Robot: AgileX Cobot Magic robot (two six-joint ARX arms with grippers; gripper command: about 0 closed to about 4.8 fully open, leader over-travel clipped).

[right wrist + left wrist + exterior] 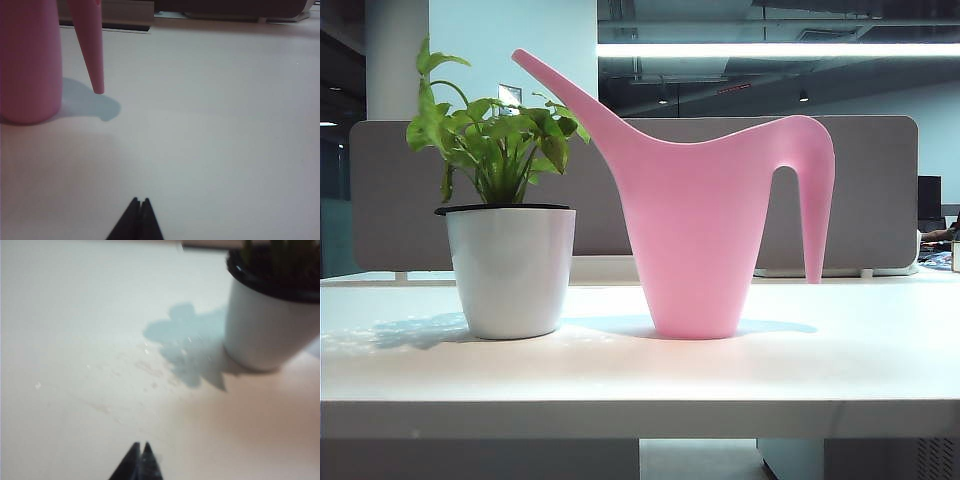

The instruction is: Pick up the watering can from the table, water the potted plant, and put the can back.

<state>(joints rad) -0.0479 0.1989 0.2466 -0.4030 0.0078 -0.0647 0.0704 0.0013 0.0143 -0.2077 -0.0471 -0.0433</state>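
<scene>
Watering can (695, 235) is standing upright on the table (640, 375), just right of the potted plant (508, 215), spout passing over the leaves. Right gripper (139, 201), fingertips pressed together and holding nothing, is hovering over bare tabletop well apart from the can's handle. Left gripper (140, 445), likewise pinched closed and empty, is hovering near the pot.

A grey partition screen (880, 190) stands behind the counter (620, 370), under a dark open ceiling with one long bright strip light (780, 49).
</scene>
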